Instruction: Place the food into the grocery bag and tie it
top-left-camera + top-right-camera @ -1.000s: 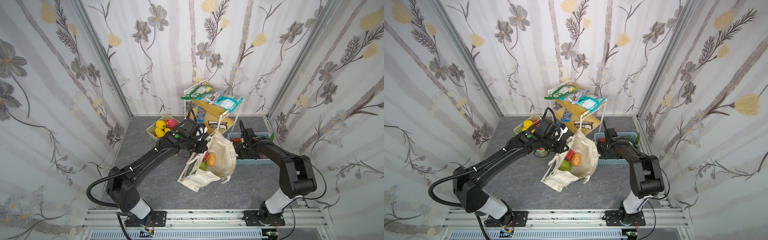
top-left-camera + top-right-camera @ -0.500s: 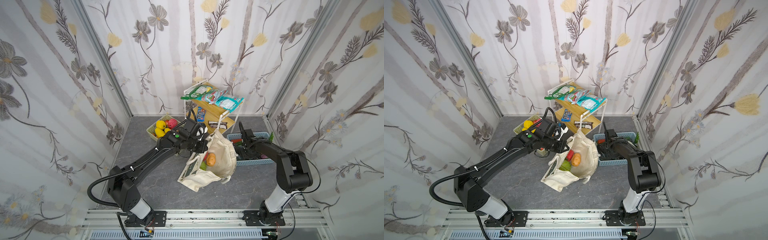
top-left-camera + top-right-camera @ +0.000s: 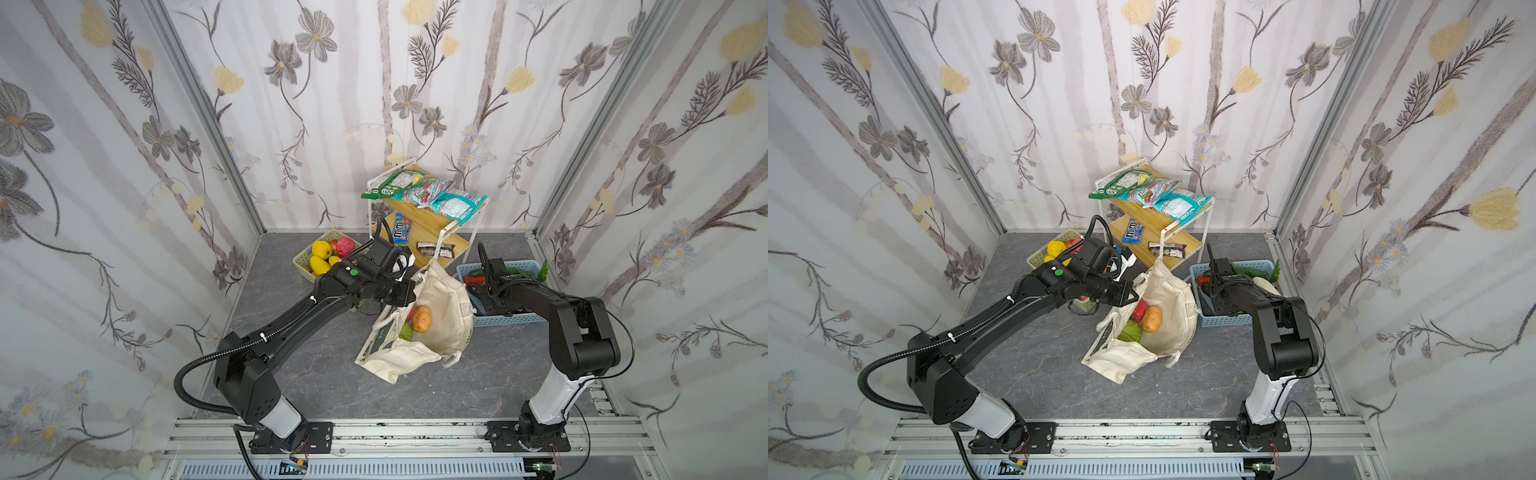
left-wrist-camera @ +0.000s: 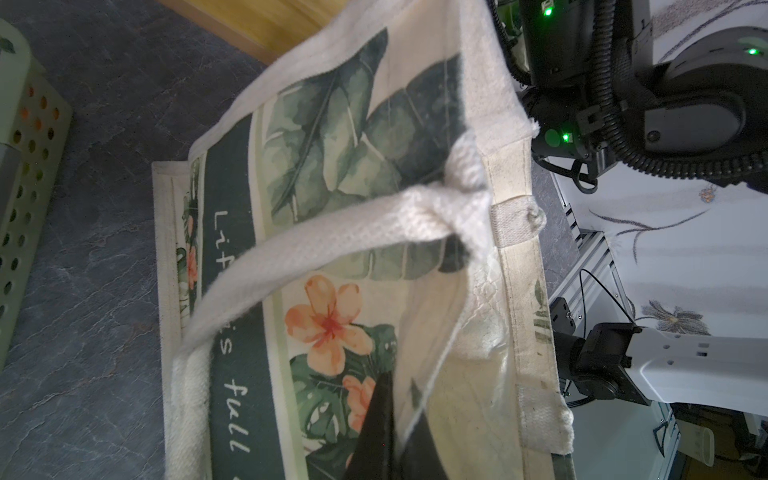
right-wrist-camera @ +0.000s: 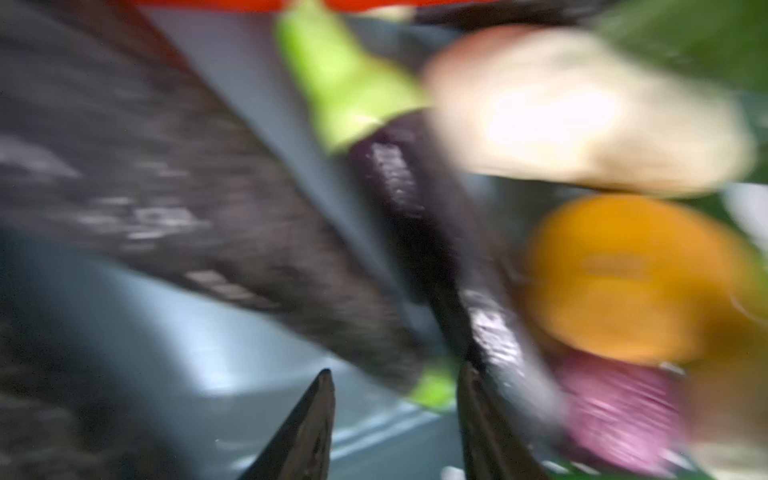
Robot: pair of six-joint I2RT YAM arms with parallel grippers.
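The grocery bag (image 3: 451, 299) slumps open on the floor, a few food pieces (image 3: 422, 319) already inside; the left gripper (image 4: 397, 399) is clenched on its cloth rim, holding the mouth up; the rope handles (image 4: 332, 232) are untied; beyond, the right gripper (image 5: 397, 370) hangs in the blue basket (image 3: 511, 319), jaws apart over blurred vegetables (image 5: 623, 274), apparently grasping nothing; farther off, fruit (image 3: 322, 249) waits in the green basket (image 3: 300, 261).

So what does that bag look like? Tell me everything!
The cream canvas tote has a leaf-and-flower print, a dark green band with white lettering and thick white rope handles. It slumps on the grey floor, mouth open, its rim pinched by the shut left gripper. Toy food shows inside.
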